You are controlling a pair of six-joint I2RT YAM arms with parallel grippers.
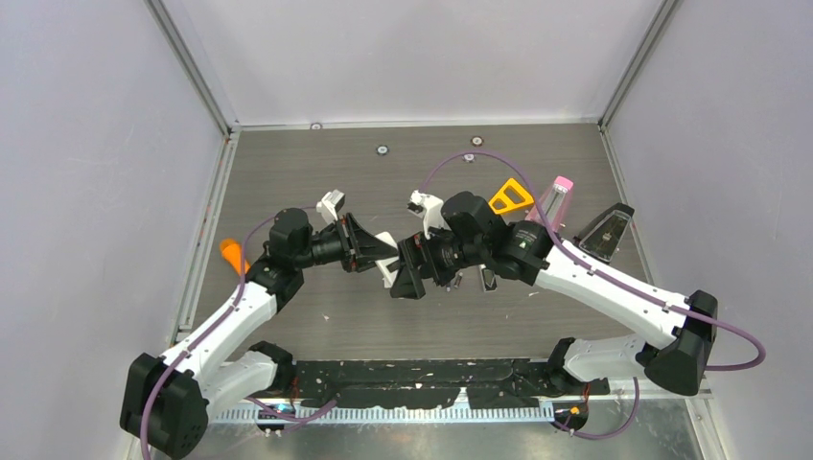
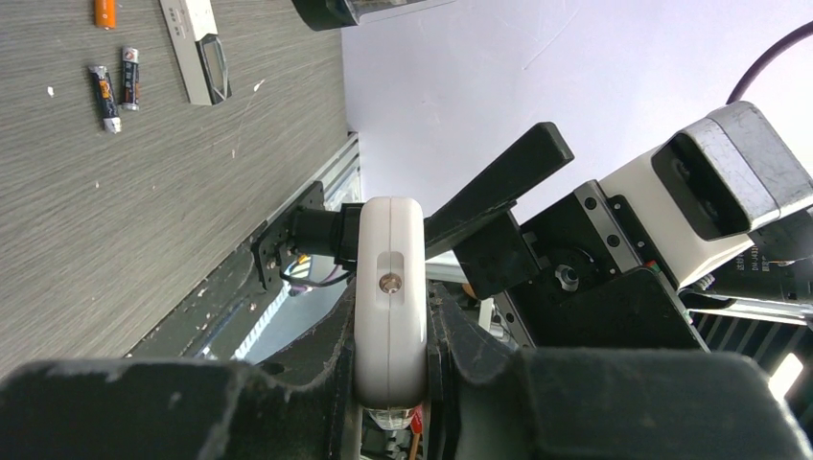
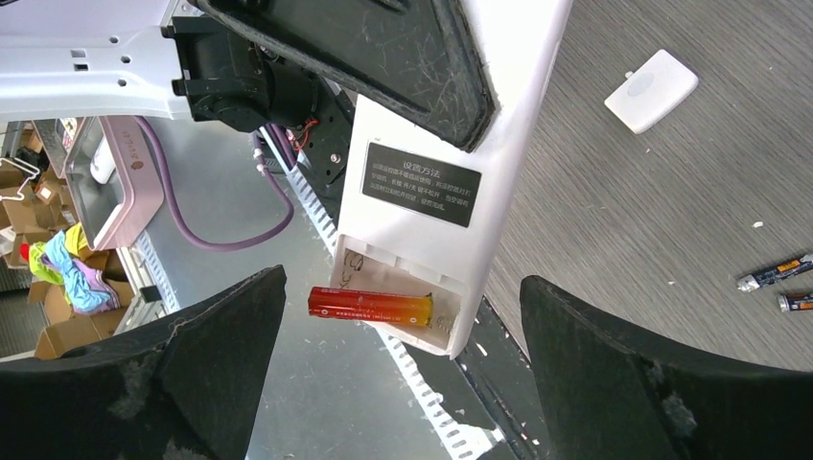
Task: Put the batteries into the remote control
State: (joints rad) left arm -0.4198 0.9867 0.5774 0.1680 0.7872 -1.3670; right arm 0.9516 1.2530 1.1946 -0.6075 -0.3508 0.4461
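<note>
The grey wood-grain desk (image 1: 326,172) is carrying 2 dark batteries (image 2: 104,98) that are lying side by side, nearly parallel, with an orange battery (image 2: 104,11) lying just beyond them and a long white device (image 2: 190,38) resting close alongside. A small white rounded cover (image 3: 652,89) is lying flat on the bare surface, apart from those dark batteries. Toward the far right, a yellow triangular piece (image 1: 511,196), a pink-capped object (image 1: 556,196) and a black wedge (image 1: 604,232) are sitting near one another, while an orange stick (image 1: 230,254) is lying at the left edge.
</note>
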